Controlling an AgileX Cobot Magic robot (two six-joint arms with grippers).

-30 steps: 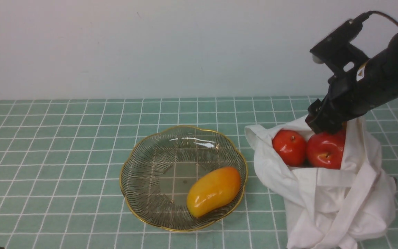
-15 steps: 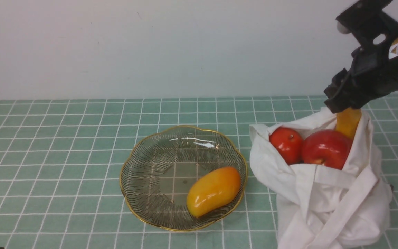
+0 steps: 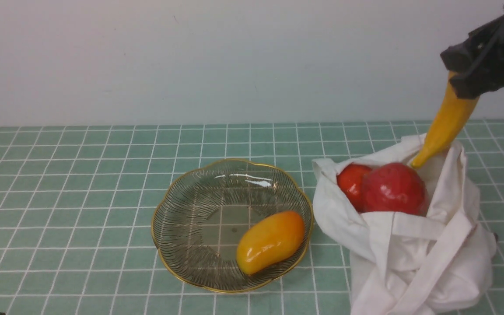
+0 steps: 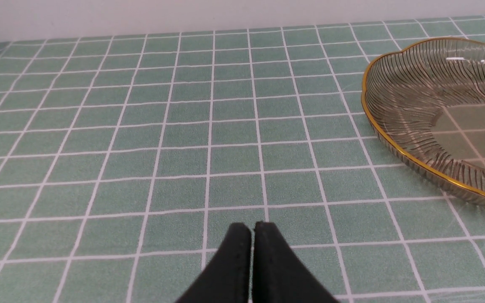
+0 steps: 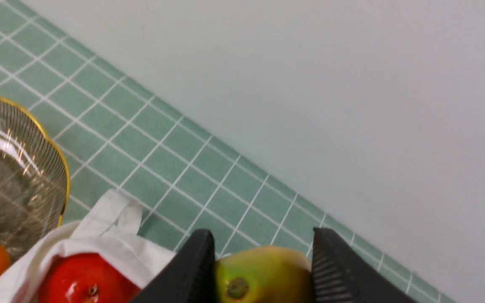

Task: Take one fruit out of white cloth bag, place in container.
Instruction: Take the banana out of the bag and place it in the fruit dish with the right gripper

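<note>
In the front view, the banana hangs at a slant in the upper right of the frame, its narrow lower tip just over the mouth of the white cloth bag and beside the larger red apple. It is long, slim and gently curved, deep yellow along the body and tapering to a small yellow point; the right wrist view shows its other end greenish, with a dark round spot. The right gripper is closed on it, one finger pressed against either side. The gripper covers part of the banana's upper stretch in the front view, and the right wrist view cuts the fruit off at the lower edge. The right arm runs out of the frame at the upper right. The smaller red apple is partly hidden by the larger one and the cloth, and the bag's base is cropped by the lower edge. Left of the bag, near the centre, the glass bowl holds a mango. Of the left gripper, only dark fingertips show at the bottom of the left wrist view, close together.
</note>
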